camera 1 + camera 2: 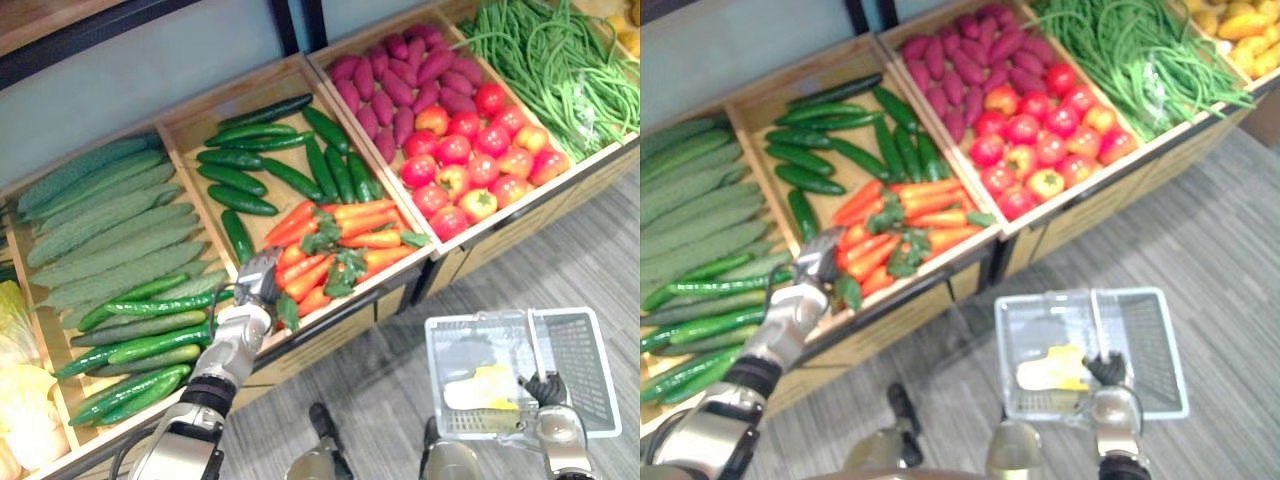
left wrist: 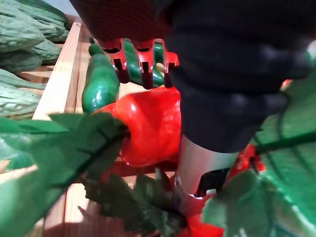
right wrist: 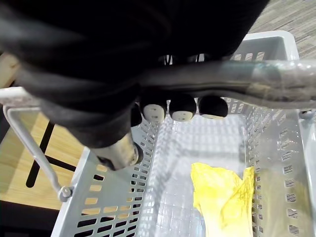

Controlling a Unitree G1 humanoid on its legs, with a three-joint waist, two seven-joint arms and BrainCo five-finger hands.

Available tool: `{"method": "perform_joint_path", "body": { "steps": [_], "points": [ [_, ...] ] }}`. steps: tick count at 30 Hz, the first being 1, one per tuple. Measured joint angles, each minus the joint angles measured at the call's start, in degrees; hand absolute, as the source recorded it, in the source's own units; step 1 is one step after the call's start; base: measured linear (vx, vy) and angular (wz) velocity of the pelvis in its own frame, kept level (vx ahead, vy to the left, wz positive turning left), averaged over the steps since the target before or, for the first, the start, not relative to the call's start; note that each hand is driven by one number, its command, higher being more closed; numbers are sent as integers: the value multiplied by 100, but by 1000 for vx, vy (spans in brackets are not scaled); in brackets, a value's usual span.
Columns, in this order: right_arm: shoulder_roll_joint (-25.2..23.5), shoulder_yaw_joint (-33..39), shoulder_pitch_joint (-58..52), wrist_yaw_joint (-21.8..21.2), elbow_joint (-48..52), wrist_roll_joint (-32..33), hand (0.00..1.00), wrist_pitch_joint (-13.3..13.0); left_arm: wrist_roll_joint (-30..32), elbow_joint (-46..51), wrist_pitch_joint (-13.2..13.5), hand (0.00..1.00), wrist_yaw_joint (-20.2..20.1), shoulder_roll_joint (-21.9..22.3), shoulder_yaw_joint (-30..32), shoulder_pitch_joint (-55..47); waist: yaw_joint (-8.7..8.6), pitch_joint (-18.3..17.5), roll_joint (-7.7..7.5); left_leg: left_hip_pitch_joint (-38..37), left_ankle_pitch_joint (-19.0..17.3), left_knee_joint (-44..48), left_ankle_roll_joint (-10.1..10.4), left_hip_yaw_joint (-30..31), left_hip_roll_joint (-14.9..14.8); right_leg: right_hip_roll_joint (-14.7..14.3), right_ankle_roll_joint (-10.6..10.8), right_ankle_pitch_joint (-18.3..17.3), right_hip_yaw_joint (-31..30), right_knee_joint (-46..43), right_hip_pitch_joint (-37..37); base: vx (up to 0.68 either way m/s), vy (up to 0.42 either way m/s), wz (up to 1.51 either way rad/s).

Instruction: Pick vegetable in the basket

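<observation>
Orange carrots [image 1: 345,240] with green leaves lie in the near half of a wooden crate. My left hand [image 1: 256,285] reaches down into the near left edge of that pile. In the left wrist view one carrot [image 2: 150,128] lies right under the hand [image 2: 232,64], with its leaves [image 2: 59,148] in front. The hand is open and does not hold it. My right hand [image 1: 548,395] is shut on the grey handle [image 3: 242,79] of a white plastic basket [image 1: 600,385], which hangs over the floor at the lower right. A yellow vegetable [image 3: 222,195] lies in the basket.
Dark cucumbers [image 1: 260,170] fill the crate's far half. Bitter gourds [image 1: 100,220] and more cucumbers lie to the left, with pale cabbage [image 1: 20,390] at the edge. Tomatoes [image 1: 470,160], purple sweet potatoes [image 1: 400,80] and green beans [image 1: 550,60] lie to the right.
</observation>
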State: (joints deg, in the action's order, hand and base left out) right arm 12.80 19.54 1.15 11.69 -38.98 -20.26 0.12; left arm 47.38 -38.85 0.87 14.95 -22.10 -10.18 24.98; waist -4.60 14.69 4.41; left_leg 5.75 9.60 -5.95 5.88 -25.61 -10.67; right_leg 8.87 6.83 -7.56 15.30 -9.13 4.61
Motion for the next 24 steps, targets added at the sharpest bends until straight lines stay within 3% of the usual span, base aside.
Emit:
{"method": "perform_joint_path", "body": {
  "steps": [2,3,24],
  "points": [
    [0,-12,13,0,6,0,100,0,0,-39,-34,0,-11,0,24,-6,-1,16,-3,18,1,18,-2,-3,-1,-8,0,0,-1,1,16,0,0,0],
    [0,-16,13,0,6,0,100,0,0,-52,-34,100,-30,0,33,-6,-1,16,-3,17,2,23,-2,-3,0,-9,0,0,-1,1,11,30,-17,1],
    [7,-207,121,21,5,1,100,-47,-1,-152,-20,100,86,-69,218,183,-11,119,-97,107,8,24,7,-44,4,10,18,140,-161,17,196,-22,-4,-3]
  ]
}}
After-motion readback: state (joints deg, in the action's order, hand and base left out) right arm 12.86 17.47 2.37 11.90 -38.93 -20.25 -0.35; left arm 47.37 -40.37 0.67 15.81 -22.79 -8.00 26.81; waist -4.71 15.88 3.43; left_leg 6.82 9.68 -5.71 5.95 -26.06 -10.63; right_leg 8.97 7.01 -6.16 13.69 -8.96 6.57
